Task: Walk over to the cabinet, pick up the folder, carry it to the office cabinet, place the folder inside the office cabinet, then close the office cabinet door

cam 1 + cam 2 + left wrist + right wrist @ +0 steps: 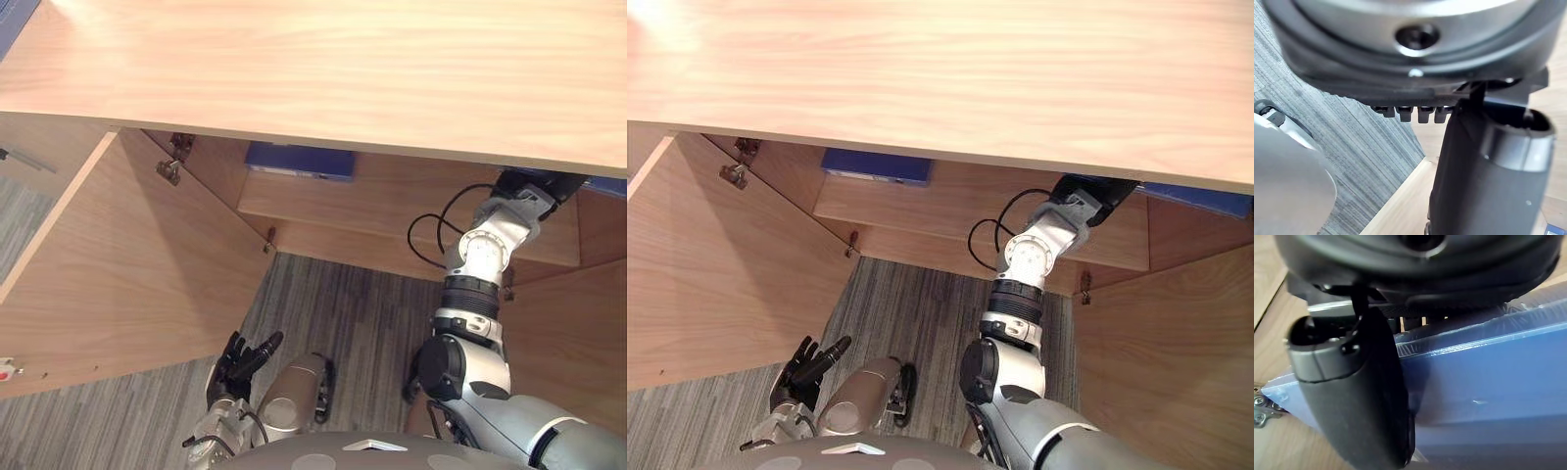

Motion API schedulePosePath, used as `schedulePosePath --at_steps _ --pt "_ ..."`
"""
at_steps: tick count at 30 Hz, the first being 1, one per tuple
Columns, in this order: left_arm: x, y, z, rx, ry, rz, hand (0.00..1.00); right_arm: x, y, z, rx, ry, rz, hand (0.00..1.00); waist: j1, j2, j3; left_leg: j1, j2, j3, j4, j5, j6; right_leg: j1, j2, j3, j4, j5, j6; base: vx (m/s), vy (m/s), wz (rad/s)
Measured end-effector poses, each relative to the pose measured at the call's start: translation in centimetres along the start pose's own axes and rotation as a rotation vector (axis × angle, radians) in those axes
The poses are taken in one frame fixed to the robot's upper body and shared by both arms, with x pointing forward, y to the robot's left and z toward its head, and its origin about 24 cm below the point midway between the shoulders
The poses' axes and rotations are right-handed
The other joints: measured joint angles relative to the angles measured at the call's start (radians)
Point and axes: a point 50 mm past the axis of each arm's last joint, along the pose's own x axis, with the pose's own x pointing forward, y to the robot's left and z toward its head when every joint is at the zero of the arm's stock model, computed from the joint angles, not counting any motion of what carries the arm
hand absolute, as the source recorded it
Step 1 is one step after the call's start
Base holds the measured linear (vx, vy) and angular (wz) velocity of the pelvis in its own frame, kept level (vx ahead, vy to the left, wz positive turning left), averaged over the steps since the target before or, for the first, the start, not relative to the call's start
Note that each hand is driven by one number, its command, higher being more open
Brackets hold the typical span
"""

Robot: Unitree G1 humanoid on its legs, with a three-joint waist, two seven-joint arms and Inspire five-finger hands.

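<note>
Head eyes look down, sharing the cabinet (343, 78); wrist cameras sit close.

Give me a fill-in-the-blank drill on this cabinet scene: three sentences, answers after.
1. The folder that the right hand grips is ___ in colour.
2. The cabinet door on the robot's left stands ___.
3. The left hand hangs low over the carpet and holds ___.
Missing words: blue; open; nothing.
</note>
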Motion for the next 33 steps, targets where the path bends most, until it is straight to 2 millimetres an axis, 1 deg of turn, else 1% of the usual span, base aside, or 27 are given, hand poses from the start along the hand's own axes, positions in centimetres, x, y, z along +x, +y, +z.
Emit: schedulePosePath --at_steps 2,4,7,9,11,12,13,14,15,16,17,18,19,20,21,22,24,27,28,30,33 --pt "0.0 0.1 0.0 0.001 0.001 0.001 1.00 0.3 0.0 0.1 -0.003 -0.004 -0.010 0.00 -0.001 0.006 -0.001 0.014 -0.003 0.002 -0.013 0.006 0.000 0.018 -0.003 -0.005 -0.015 0.004 0.005 0.04 0.032 0.05" --pt "0.0 0.1 0.1 0.004 -0.002 0.002 1.00 0.5 0.4 0.0 0.014 0.000 -0.008 0.00 -0.002 0.013 0.000 0.023 -0.006 0.013 -0.030 0.015 0.008 0.025 -0.006 -0.005 -0.030 0.008 0.011 0.04 0.024 0.03" --pt "-0.1 0.2 0.1 0.005 0.000 0.005 1.00 0.7 0.6 -0.4 0.027 0.015 -0.027 0.00 -0.002 0.017 0.000 0.025 -0.006 0.017 -0.042 0.018 0.008 0.027 -0.006 -0.006 -0.045 0.013 0.014 0.05 0.008 -0.02" --pt "-0.1 0.2 0.0 0.005 0.002 0.004 1.00 1.2 0.5 -0.3 0.016 0.013 -0.044 0.00 -0.003 0.020 0.001 0.035 -0.005 0.022 -0.041 0.019 0.007 0.039 -0.005 -0.007 -0.052 0.014 0.014 0.06 0.009 -0.02" --pt "-0.1 0.3 0.0 0.004 0.005 0.007 1.00 1.6 0.4 -0.1 -0.010 0.012 -0.050 0.00 -0.006 0.024 0.001 0.039 -0.005 0.033 -0.024 0.033 -0.015 0.061 -0.006 -0.006 -0.071 0.021 0.016 0.05 0.025 -0.03" --pt "-0.1 0.3 0.0 0.004 0.006 0.007 1.00 1.8 0.5 0.0 -0.020 0.017 -0.048 0.00 -0.007 0.027 0.002 0.027 -0.006 0.041 0.011 0.050 -0.032 0.074 -0.009 -0.004 -0.088 0.028 0.019 0.04 0.030 -0.02" --pt "-0.1 0.3 0.0 0.004 0.005 0.006 1.00 1.8 0.5 0.1 -0.022 0.017 -0.046 0.00 -0.007 0.027 0.002 0.014 -0.006 0.043 0.033 0.061 -0.037 0.078 -0.012 -0.003 -0.094 0.030 0.019 0.05 0.083 0.11" --pt "0.0 0.1 0.2 0.003 -0.003 -0.003 1.00 2.2 0.8 0.4 -0.043 0.014 -0.033 0.00 -0.010 0.006 0.016 -0.074 -0.014 0.051 0.157 0.096 -0.034 0.084 -0.047 0.004 -0.102 0.039 0.028 0.04 0.104 0.15" --pt "0.0 0.1 0.2 0.004 -0.005 -0.003 1.00 2.3 0.7 0.4 -0.053 0.012 -0.032 0.00 -0.010 0.011 0.015 -0.081 0.003 0.049 0.113 0.051 -0.008 0.084 -0.048 0.003 -0.103 0.041 0.030 0.02 0.134 0.14" --pt "0.0 0.2 0.4 0.008 -0.011 -0.001 1.00 2.8 1.1 0.6 -0.073 0.016 -0.019 0.00 -0.014 0.035 0.011 -0.060 0.043 0.055 -0.020 0.057 0.023 0.069 -0.033 -0.001 -0.079 0.039 0.035 -0.01 0.089 -0.03" --pt "0.2 0.2 0.8 0.013 -0.019 -0.001 1.00 2.9 1.1 0.6 -0.086 0.022 -0.018 0.00 -0.010 0.024 0.022 -0.065 0.032 0.059 -0.020 0.062 0.033 0.056 -0.035 0.013 -0.071 0.038 0.035 -0.03 0.116 -0.11" --pt "0.3 0.4 1.2 0.025 -0.034 0.002 1.00 3.2 0.6 0.4 -0.112 0.040 -0.035 0.00 -0.008 0.007 0.037 -0.069 0.025 0.074 -0.018 0.067 0.033 0.050 -0.042 0.026 -0.079 0.038 0.035 -0.01 0.107 -0.10" --pt "0.4 0.6 1.4 0.032 -0.034 0.005 1.00 3.5 -0.2 0.3 -0.143 0.059 -0.069 0.00 -0.008 0.002 0.047 -0.071 0.020 0.074 -0.005 0.067 0.033 0.053 -0.047 0.030 -0.077 0.038 0.035 -0.01 0.087 -0.04" --pt "0.4 0.7 1.4 0.033 -0.036 0.007 1.00 3.5 -0.7 0.2 -0.157 0.072 -0.088 0.00 -0.009 0.001 0.048 -0.070 0.019 0.074 -0.003 0.067 0.033 0.054 -0.048 0.031 -0.076 0.038 0.035 0.03 0.046 0.04" --pt "0.3 0.8 1.7 0.029 -0.045 0.011 1.00 3.6 -1.7 -0.3 -0.195 0.118 -0.130 0.00 -0.010 0.000 0.049 -0.070 0.018 0.075 0.000 0.067 0.033 0.055 -0.048 0.032 -0.076 0.038 0.035 0.03 0.014 0.02" --pt "0.3 0.8 1.8 0.027 -0.052 0.011 1.00 3.6 -2.1 -0.5 -0.214 0.140 -0.143 0.00 -0.009 -0.001 0.049 -0.071 0.019 0.075 0.004 0.067 0.033 0.054 -0.048 0.031 -0.075 0.038 0.035 0.06 0.003 0.01" --pt "0.4 0.5 2.3 0.026 -0.073 -0.003 1.00 3.8 -2.8 -1.1 -0.306 0.210 -0.164 0.00 -0.010 0.001 0.050 -0.071 0.027 0.075 0.008 0.067 0.033 0.054 -0.043 0.026 -0.071 0.036 0.038 0.05 -0.033 -0.04" --pt "0.4 0.3 2.6 0.007 -0.088 -0.014 1.00 4.2 -2.5 -1.1 -0.387 0.239 -0.143 0.00 -0.020 -0.001 0.051 -0.070 0.036 0.075 0.011 0.067 0.033 0.052 -0.038 0.019 -0.060 0.036 0.037 0.04 -0.039 -0.01" --pt "0.4 0.3 2.6 0.006 -0.089 -0.021 1.00 4.6 -2.1 -0.9 -0.417 0.244 -0.124 0.00 -0.030 -0.001 0.055 -0.068 0.037 0.075 0.012 0.067 0.033 0.052 -0.038 0.020 -0.050 0.034 0.035 0.03 -0.037 0.01" --pt "0.4 0.3 2.7 0.006 -0.090 -0.026 1.00 5.1 -1.2 -0.6 -0.471 0.240 -0.082 0.00 -0.039 -0.002 0.062 -0.066 0.039 0.075 0.015 0.066 0.033 0.047 -0.038 0.023 -0.039 0.034 0.035 0.00 -0.009 -0.05" --pt "0.4 0.3 2.7 0.001 -0.093 -0.025 1.00 5.9 0.3 -1.1 -0.521 0.250 -0.033 0.00 -0.061 -0.008 0.079 -0.071 0.051 0.084 0.029 0.066 0.032 0.035 -0.027 0.030 -0.031 0.031 0.031 -0.01 -0.020 -0.17"
